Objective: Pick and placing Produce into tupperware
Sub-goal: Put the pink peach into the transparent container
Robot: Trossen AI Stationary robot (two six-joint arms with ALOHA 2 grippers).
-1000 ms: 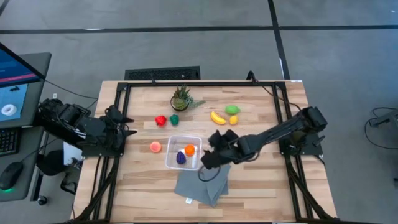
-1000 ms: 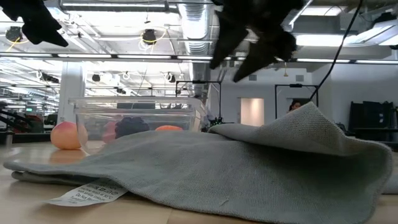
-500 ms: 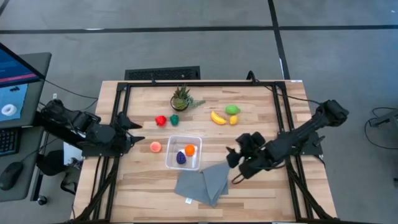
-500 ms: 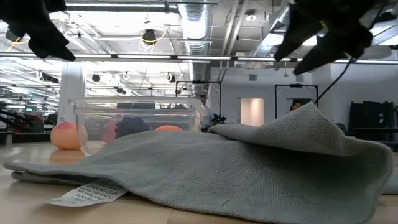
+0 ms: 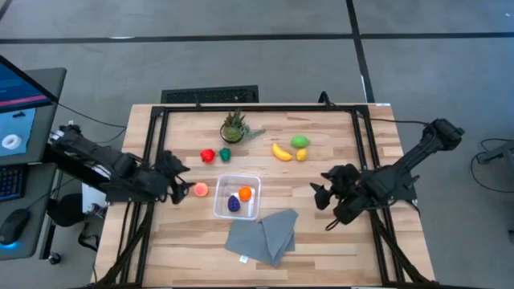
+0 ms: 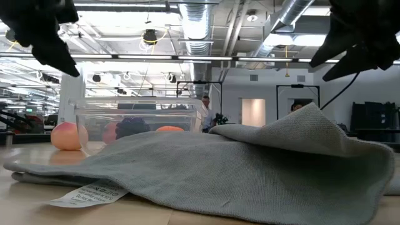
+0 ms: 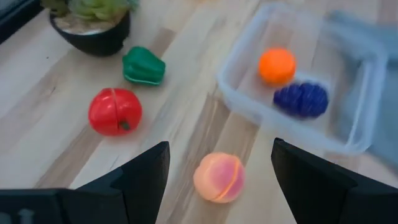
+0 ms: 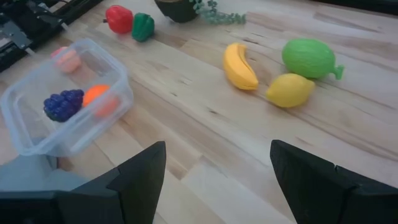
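1. One tub, clear, square, near table centre; everything below placed against it.
2. Produce total: eight pieces. Two inside the tub, six outside on the wood.
3. Inside: one orange and one purple grape bunch, side by side, close to touching.
4. One peach just beside the tub's left wall, not touching it.
5. One red tomato and one green pepper, next to each other, behind the tub toward the far-left.
6. One banana, one lemon, one lime-green fruit: a cluster of three behind the tub to the right; lemon sits between banana and green fruit.
7. One potted plant behind the tub, beyond the pepper.
8. One grey cloth, folded and rumpled, at the tub's near-right corner; whether it touches the tub's edge is unclear. One white tag at its near edge.
9. Two grippers. Left gripper is left of the tub, above the table just beside the peach, fingers apart with nothing between them; the peach shows on the wood between them.
10. Right gripper is right of the tub, well apart from it, above bare wood, fingers spread wide, holding nothing.
11. Two people are far back in the room in the low view, one behind the tub, one further right.
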